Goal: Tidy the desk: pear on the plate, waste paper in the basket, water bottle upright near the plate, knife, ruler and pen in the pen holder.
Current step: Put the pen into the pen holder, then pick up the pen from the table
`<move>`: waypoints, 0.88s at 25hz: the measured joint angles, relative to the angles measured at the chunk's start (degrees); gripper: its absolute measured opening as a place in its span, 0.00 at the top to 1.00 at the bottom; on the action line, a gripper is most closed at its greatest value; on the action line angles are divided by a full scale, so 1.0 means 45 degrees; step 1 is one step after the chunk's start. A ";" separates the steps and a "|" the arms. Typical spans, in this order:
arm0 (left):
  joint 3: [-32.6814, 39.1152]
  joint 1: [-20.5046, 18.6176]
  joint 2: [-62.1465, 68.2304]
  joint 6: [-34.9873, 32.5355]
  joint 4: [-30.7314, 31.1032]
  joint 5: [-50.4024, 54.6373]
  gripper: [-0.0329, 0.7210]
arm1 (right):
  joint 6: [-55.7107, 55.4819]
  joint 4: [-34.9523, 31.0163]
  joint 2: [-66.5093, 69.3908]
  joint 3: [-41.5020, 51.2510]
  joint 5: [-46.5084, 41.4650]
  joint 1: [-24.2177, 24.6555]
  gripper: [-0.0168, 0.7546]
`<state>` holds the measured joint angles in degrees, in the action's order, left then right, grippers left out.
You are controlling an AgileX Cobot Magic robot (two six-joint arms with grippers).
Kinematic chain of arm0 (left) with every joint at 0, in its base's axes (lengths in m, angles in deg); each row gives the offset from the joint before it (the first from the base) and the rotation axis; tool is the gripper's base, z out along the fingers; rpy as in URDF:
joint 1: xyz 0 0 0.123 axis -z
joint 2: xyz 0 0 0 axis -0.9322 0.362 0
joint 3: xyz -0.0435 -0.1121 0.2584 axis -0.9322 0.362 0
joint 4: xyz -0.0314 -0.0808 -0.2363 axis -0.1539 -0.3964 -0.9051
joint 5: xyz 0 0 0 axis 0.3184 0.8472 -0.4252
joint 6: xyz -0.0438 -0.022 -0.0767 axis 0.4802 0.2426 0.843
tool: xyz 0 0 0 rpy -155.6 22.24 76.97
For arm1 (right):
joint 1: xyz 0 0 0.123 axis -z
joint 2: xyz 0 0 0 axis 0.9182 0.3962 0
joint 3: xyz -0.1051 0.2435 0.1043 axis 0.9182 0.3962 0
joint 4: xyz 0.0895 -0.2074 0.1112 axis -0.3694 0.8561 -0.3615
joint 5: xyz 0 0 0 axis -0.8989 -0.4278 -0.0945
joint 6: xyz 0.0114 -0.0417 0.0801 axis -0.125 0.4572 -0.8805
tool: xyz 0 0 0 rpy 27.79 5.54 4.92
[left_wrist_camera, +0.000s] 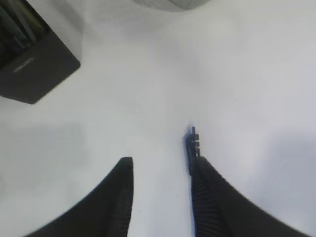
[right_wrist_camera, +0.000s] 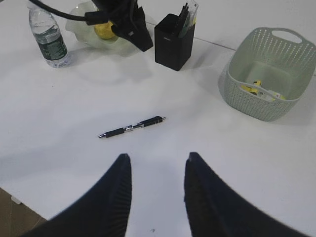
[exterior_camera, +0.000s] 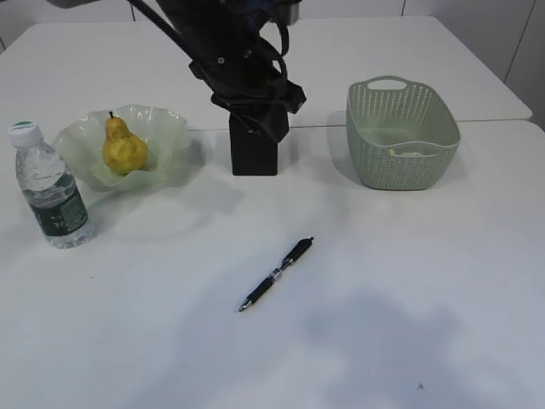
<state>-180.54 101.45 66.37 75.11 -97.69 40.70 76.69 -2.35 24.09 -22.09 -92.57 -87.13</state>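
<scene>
The right tool (right_wrist_camera: 155, 190) hangs part-open with nothing between its jaws, pulled back over the near side of the bench (exterior_camera: 409, 341) and looking at a slant down on the pen (right_wrist_camera: 132, 127); that pen is the only thing left loose, a black click pen lying flat in open space, well apart from everything else. From the right tool it sits ahead and a touch to the left; its long axis runs crosswise to the tool's view, tip toward the left and slightly nearer, clip end toward the right and farther.

The left tool (left_wrist_camera: 163, 192) is also part-open and seems to carry nothing, though a small dark blue thing pokes up by one finger (left_wrist_camera: 212, 197) in its wrist view and it's too blurry to say what; in the exterior view that arm sits right above the black pen holder (exterior_camera: 254, 146), which already has a ruler-ish clear strip and other sticks standing in it. So the right tool looks like the nearer, freer one for the pen; the jaws would probably want to close across the barrel, not along it.

Rest looks sorted: pear (exterior_camera: 124, 146) in the wavy green plate (exterior_camera: 166, 136), water bottle (exterior_camera: 51, 192) upright just beside it, scraps in the basket (exterior_camera: 400, 132).
</scene>
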 joint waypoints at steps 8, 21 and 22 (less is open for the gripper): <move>0.0000 0.0476 0.0000 -0.0051 -0.0615 0.0702 0.60 | 0.0000 0.0231 0.0000 0.0000 0.0115 0.0000 0.59; -0.0009 0.0998 0.0490 0.0003 -0.0880 0.1319 0.59 | 0.0000 0.0361 0.0000 0.0000 0.0145 0.0000 0.59; -0.0009 0.0998 0.0490 0.0025 -0.0880 0.1319 0.57 | 0.0000 0.0361 0.0000 0.0000 0.0145 0.0000 0.59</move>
<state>-180.58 105.94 68.58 75.23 -101.65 46.64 76.69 -0.73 24.09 -22.09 -91.92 -87.13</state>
